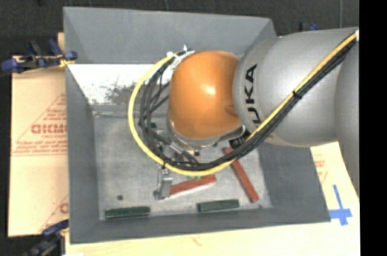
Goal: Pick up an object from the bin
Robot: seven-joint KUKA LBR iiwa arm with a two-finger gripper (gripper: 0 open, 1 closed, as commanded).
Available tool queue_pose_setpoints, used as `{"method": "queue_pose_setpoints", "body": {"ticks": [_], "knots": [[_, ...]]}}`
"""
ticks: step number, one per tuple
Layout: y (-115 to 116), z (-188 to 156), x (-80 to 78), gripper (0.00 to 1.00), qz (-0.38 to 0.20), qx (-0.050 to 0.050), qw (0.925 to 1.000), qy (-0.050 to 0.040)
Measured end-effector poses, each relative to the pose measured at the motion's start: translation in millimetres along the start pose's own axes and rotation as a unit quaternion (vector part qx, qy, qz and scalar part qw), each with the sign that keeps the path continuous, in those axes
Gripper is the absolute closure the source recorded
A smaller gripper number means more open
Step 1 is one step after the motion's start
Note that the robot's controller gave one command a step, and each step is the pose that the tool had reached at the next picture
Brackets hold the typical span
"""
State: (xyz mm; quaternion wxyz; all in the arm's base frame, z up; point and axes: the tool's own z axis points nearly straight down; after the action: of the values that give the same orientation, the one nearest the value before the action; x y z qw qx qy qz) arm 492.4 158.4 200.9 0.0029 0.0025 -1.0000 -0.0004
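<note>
My gripper hangs low over the bin floor near the front, just left of the middle, with most of it hidden under the arm's orange cover and cables. A red flat stick lies directly to its right, its left end touching or nearly touching the gripper tip. A second red-brown stick lies at an angle farther right, partly under the arm. I cannot see anything held.
Two dark green flat bars lie along the front wall, one at the left and one near the middle. A small dark speck sits on the floor to the left. The arm covers the bin's middle and right.
</note>
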Motion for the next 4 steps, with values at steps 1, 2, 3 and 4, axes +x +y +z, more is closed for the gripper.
{"method": "queue_pose_setpoints", "body": {"ticks": [1, 2, 3, 4], "knots": [[-1, -4, -1.9, 0.00, 0.002, -0.001, 1.0000, -0.0039], [-29, 18, 1.2, 0.00, -0.078, 0.000, 0.9969, -0.0068], [-79, 46, -13.6, 0.00, -0.142, 0.001, 0.9898, -0.0037], [-99, 60, -2.1, 0.00, -0.102, 0.000, 0.9948, -0.0039]]}}
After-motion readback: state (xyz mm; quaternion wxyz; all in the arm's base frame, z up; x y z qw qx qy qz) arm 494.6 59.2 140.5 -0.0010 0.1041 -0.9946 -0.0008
